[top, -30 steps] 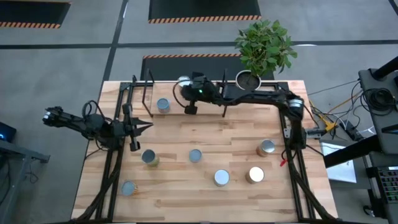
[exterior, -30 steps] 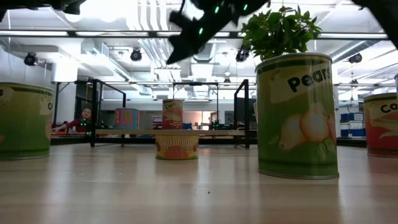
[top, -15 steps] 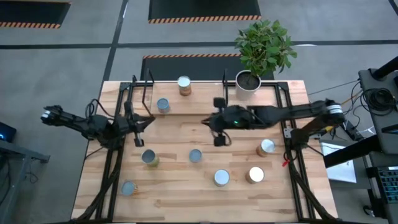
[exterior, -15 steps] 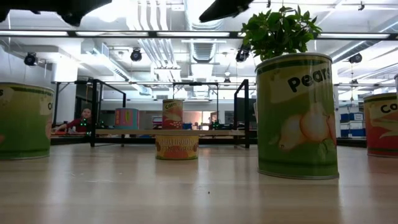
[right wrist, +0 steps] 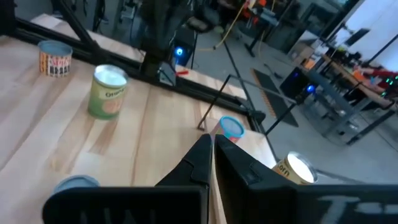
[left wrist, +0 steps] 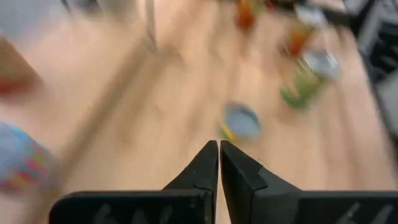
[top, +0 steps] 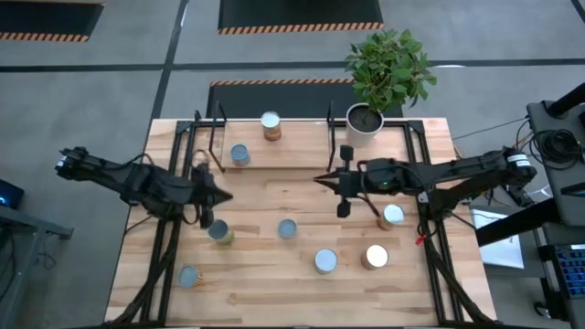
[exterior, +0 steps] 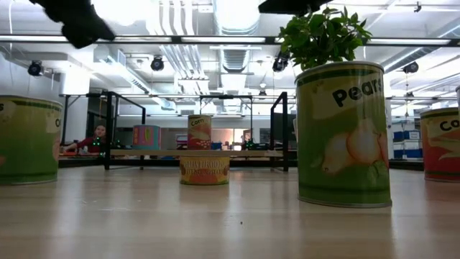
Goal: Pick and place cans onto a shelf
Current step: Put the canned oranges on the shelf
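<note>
Left end effector (top: 216,195): pressed together, empty, above the light wooden table (top: 265,283).
Right end effector (top: 322,180): pressed together, empty, mid-table.
Black-rod shelf (top: 274,152): two small cylindrical cans (top: 271,125).

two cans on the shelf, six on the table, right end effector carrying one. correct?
Not quite: the right end effector is shut and empty, fingers pressed together in the right wrist view. The rest holds: in the high view two cans sit on the shelf, and six stand on the table.
</note>
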### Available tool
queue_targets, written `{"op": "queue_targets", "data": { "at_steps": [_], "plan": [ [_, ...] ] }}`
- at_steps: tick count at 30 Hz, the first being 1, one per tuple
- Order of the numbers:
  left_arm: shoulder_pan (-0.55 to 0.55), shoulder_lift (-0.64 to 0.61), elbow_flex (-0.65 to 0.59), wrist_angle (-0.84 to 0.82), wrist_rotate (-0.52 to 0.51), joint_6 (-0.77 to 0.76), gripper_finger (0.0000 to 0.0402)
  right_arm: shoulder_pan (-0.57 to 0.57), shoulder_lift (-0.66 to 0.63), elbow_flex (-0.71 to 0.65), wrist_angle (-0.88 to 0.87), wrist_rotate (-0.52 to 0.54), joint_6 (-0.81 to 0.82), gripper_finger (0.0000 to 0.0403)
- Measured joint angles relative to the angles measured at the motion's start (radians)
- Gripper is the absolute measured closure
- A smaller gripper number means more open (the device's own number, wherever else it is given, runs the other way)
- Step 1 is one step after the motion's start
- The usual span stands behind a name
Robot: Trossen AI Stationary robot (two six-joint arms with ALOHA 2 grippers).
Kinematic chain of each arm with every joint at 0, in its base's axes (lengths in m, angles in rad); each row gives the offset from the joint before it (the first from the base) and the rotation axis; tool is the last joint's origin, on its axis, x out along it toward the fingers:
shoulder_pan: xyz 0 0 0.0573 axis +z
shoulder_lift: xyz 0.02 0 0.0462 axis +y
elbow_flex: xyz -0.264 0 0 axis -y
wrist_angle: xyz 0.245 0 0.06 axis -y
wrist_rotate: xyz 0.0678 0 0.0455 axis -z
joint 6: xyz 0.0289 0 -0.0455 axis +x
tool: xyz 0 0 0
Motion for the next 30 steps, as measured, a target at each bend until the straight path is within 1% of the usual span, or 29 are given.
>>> {"op": "queue_targets", "data": {
  "at_steps": [2,4,7,10,13,17,20,23,27,30],
  "plan": [
    [0.000,0.044,0.044,-0.077,0.114,-0.092,0.0402,0.000,-0.011,-0.016,0.006,0.000,-0.002,0.0394],
    [-0.001,0.082,0.084,-0.128,0.202,-0.182,0.0402,0.000,-0.015,-0.026,0.010,0.000,-0.003,0.0394],
    [-0.021,0.121,0.123,-0.176,0.241,-0.285,0.0402,0.000,-0.015,-0.041,0.026,0.000,-0.020,0.0394],
    [-0.055,0.145,0.146,-0.206,0.250,-0.361,0.0402,0.000,-0.015,-0.045,0.028,0.000,-0.036,0.0394],
    [-0.098,0.157,0.145,-0.218,0.251,-0.440,0.0402,0.000,-0.015,-0.046,0.028,0.000,-0.038,0.0394],
    [-0.155,0.184,0.144,-0.275,0.249,-0.542,0.0402,0.000,-0.015,-0.044,0.028,0.000,-0.037,0.0394],
    [-0.195,0.214,0.144,-0.301,0.222,-0.578,0.0402,0.000,-0.015,-0.044,0.028,0.000,-0.037,0.0394],
    [-0.211,0.245,0.143,-0.308,0.197,-0.585,0.0397,0.000,-0.015,-0.044,0.029,0.000,-0.037,0.0394],
    [-0.211,0.278,0.143,-0.328,0.193,-0.567,0.0371,0.000,-0.015,-0.044,0.035,0.000,-0.038,0.0394],
    [-0.211,0.293,0.143,-0.356,0.194,-0.564,0.0336,0.000,-0.015,-0.044,0.034,0.000,-0.048,0.0394]
  ]
}}
